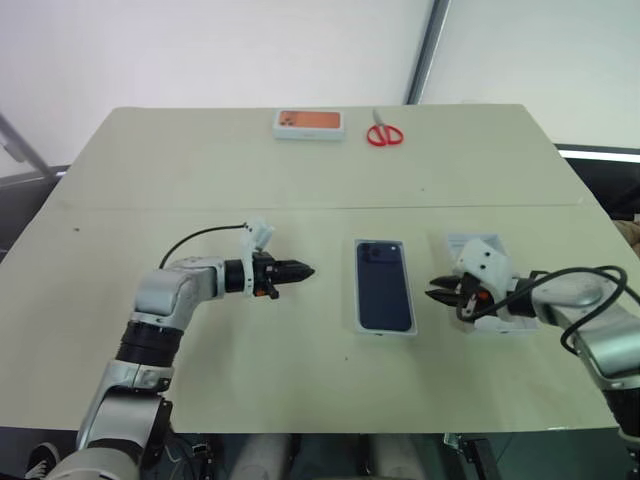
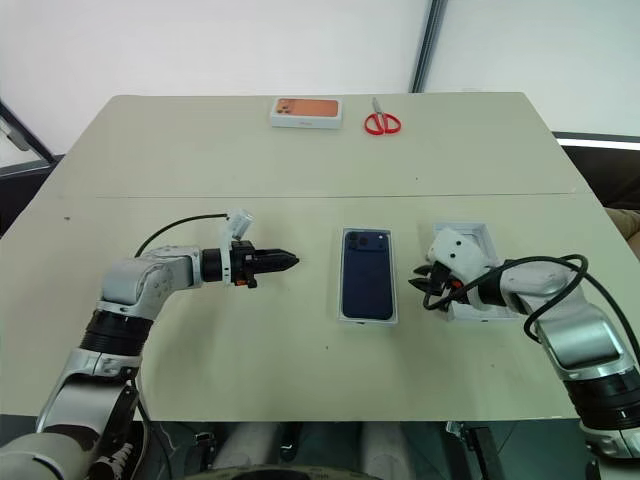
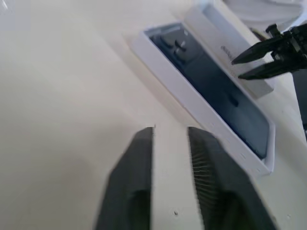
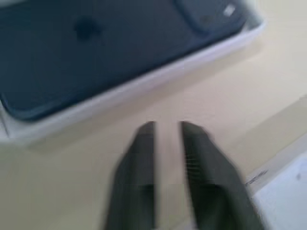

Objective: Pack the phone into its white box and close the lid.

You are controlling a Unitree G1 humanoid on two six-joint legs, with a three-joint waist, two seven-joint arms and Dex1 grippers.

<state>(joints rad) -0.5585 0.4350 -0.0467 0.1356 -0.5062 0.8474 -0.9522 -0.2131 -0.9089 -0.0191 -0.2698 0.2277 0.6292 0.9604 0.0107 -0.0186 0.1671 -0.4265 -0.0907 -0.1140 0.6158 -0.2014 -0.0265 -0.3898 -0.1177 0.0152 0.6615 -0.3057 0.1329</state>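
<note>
Near edge, left side: left gripper [image 1: 300,270] hovers over bare table [image 1: 200,180], pointing toward the middle; its wrist view shows the two fingers a little apart with nothing between them.
Near edge, right side: right gripper [image 1: 440,292] points back toward the middle, fingers likewise parted slightly and empty.
Between the grippers: the phone [image 1: 384,284], back up with the camera bump at the far end, lies inside the white box [image 1: 356,300], whose thin walls frame it all round.
Just behind the right gripper: the lid [image 1: 470,243] sits open side up on the table, beside the box and apart from it, partly covered by the right wrist.
Far edge: an orange-topped white box [image 1: 309,123] and red scissors [image 1: 383,134], well apart from the work.
Done: the phone appears to be packed.
Left: the lid must be picked up, turned over and seated on the box; neither gripper has hold of it.
</note>
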